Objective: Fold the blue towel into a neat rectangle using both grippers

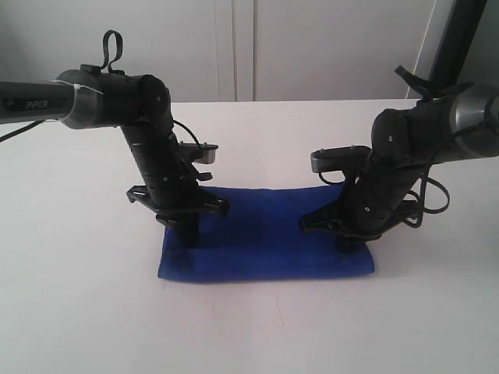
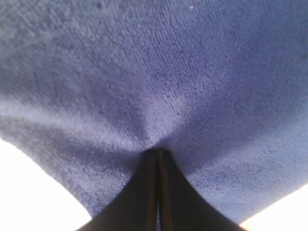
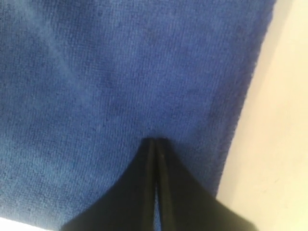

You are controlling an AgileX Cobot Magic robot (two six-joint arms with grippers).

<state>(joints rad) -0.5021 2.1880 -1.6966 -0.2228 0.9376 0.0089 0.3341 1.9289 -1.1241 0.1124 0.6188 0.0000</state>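
The blue towel (image 1: 265, 234) lies flat on the white table (image 1: 78, 312) as a wide folded rectangle. My left gripper (image 1: 188, 237) points down onto its left part, jaws shut, tips touching the cloth. My right gripper (image 1: 347, 243) does the same near the towel's right end. In the left wrist view the left gripper (image 2: 158, 152) has both fingers closed together and the towel (image 2: 168, 72) dimples around the tips. The right gripper (image 3: 155, 140) in the right wrist view is also closed, resting on smooth towel (image 3: 120, 72) a short way from one side edge. No cloth shows between either pair of fingers.
White table (image 3: 284, 144) surrounds the towel on all sides. Behind the table stands a pale wall or cabinet front (image 1: 312, 47). A dark upright post (image 1: 460, 39) rises at the back right.
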